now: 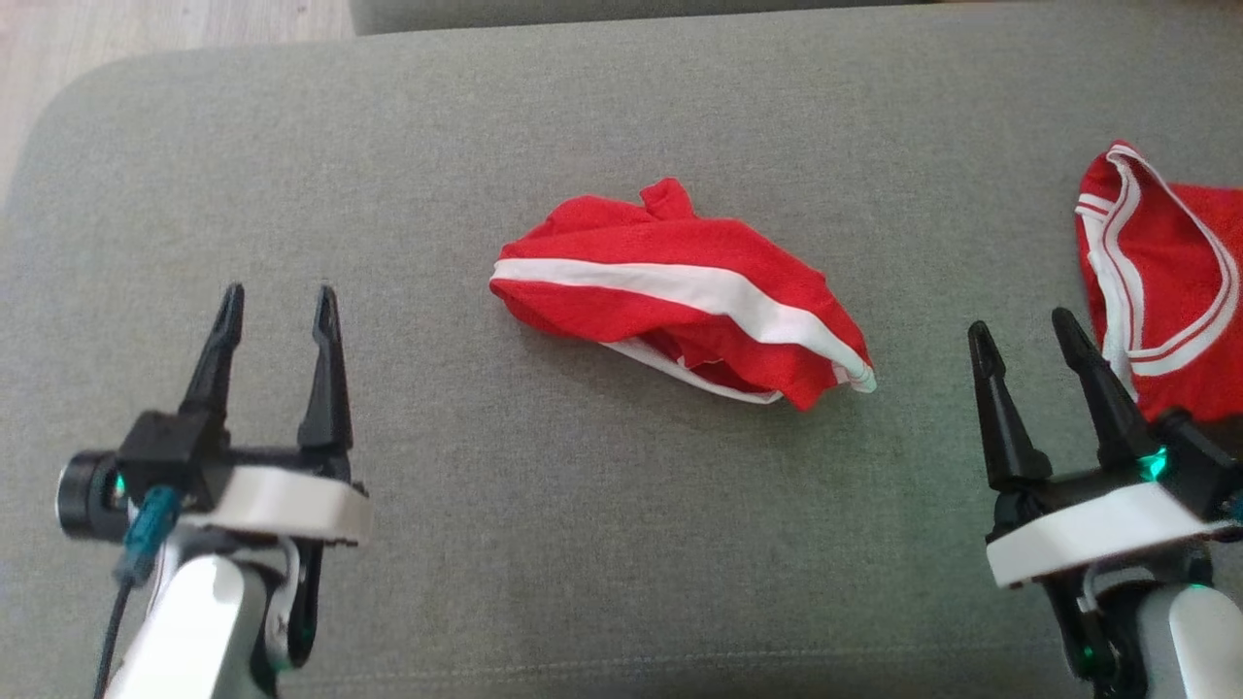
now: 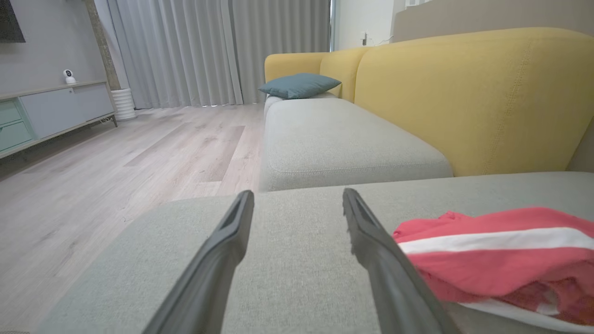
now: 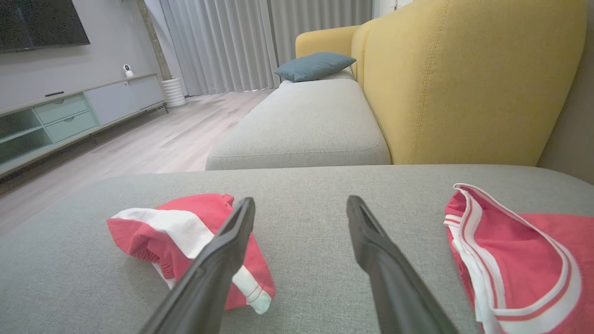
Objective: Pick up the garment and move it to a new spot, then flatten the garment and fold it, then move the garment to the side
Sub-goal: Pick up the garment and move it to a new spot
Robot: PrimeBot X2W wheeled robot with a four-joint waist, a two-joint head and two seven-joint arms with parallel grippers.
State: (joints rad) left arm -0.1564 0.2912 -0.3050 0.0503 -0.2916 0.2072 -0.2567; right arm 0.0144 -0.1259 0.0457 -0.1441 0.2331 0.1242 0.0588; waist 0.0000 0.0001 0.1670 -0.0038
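Note:
A crumpled red garment point(image 1: 680, 291) with a white stripe lies bunched in the middle of the grey sofa cushion point(image 1: 583, 544); it shows also at the right of the left wrist view point(image 2: 492, 260) and left of the right wrist view point(image 3: 181, 232). My left gripper point(image 1: 278, 301) stands open at the lower left, well left of the garment, with nothing between its fingers. My right gripper point(image 1: 1022, 328) stands open at the lower right, to the right of the garment and empty.
A second red garment point(image 1: 1175, 291) with white trim lies at the cushion's right edge, close behind my right gripper, seen too in the right wrist view point(image 3: 524, 269). Wooden floor point(image 1: 117, 29) lies beyond the cushion's far left corner. A yellow sofa back point(image 3: 464, 79) rises behind.

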